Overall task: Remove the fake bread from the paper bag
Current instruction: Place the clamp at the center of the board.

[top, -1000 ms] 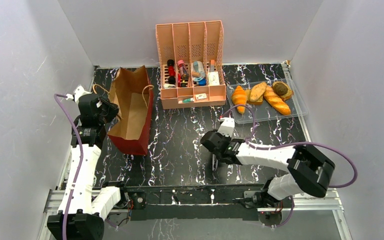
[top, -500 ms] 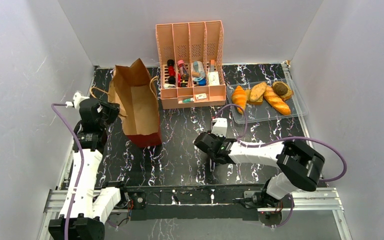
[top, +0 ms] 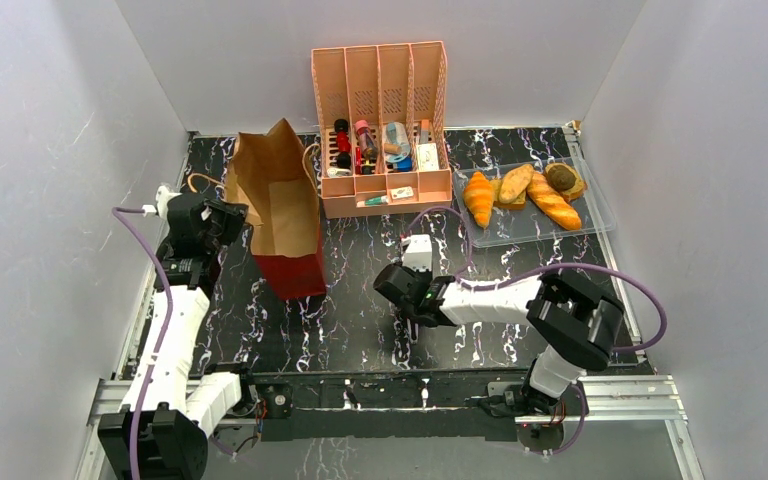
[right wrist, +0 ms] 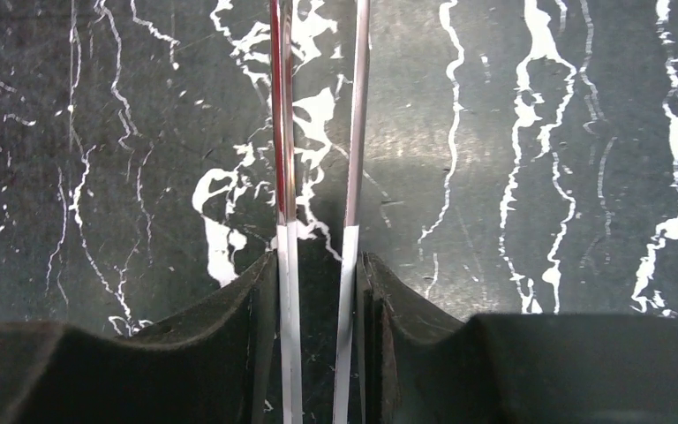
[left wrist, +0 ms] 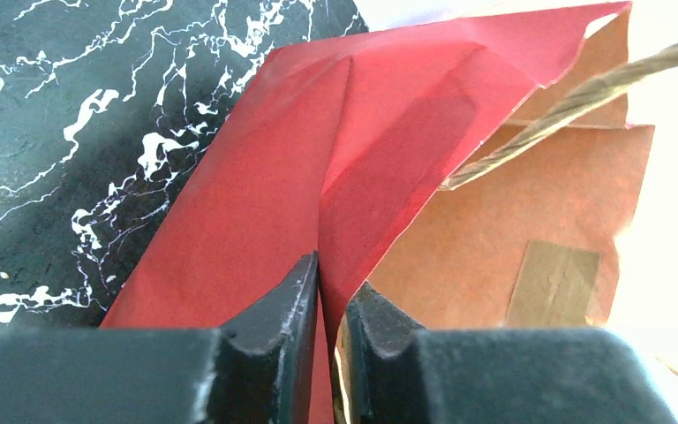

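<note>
L gripper (left wrist: 331, 287) clamped on red fold of paper bag (top: 280, 200) at 10 o'clock, R gripper (right wrist: 318, 265) gripping metal tweezers (right wrist: 282, 132) near 6, fake bread (top: 553, 202) lying in clear tray (top: 520, 230) at 2, none visible in bag: prob last-check step, next needs bag mouth tipped toward tweezers.

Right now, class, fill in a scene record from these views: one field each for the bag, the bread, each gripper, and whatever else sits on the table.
paper bag: left side of the table, mouth open, no bread seen inside
fake bread: in the clear tray, far right
left gripper: shut on the paper bag's red paper
right gripper: shut on thin metal tongs, tips pointing at the table
other: pink organizer at the back, centre
</note>
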### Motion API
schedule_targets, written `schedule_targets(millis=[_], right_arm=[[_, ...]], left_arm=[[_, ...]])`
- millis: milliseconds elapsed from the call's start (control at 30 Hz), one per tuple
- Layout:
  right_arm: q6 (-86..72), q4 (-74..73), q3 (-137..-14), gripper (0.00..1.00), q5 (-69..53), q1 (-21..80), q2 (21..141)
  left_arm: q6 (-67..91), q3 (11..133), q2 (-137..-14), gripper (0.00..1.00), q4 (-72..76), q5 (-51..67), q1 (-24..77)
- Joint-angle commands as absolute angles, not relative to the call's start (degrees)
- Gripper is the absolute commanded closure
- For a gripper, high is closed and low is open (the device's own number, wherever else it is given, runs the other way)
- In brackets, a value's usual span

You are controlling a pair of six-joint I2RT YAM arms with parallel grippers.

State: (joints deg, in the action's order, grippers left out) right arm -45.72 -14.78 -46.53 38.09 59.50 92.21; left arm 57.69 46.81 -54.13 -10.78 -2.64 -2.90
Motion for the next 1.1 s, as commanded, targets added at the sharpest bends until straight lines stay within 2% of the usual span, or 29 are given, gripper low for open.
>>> schedule_targets(millis=[0, 333, 467, 567, 867, 1067], right_arm=[[-43.88, -10.46, -49.67, 0.66, 37.50, 60.47, 94.32], [-43.93, -11.42, -52.06, 0.50, 37.73, 60.57, 97.74], [-44.02, -12.44, -52.35, 0.45, 39.08, 61.27, 96.31], [-43.95, -13.69, -52.86, 0.35, 40.46, 62.03, 94.84], [-43.91, -17.07, -54.82, 0.33, 42.77, 63.51, 91.73], [-43.61, -19.15, -56.75, 0.31, 44.30, 64.61, 89.88]], left_arm=[[55.92, 46.75, -56.86, 0.78, -9.84, 1.75, -3.23], [52.80, 48.34, -58.09, 0.37, -10.65, 4.08, -3.33], [51.82, 49.58, -56.86, 0.33, -12.21, 3.36, -3.30], [51.57, 50.52, -55.24, 0.31, -13.78, 1.94, -3.31], [51.03, 53.78, -51.50, 0.20, -17.12, -1.33, -3.31], [51.17, 55.73, -50.43, 0.19, -18.21, -1.93, -3.26]])
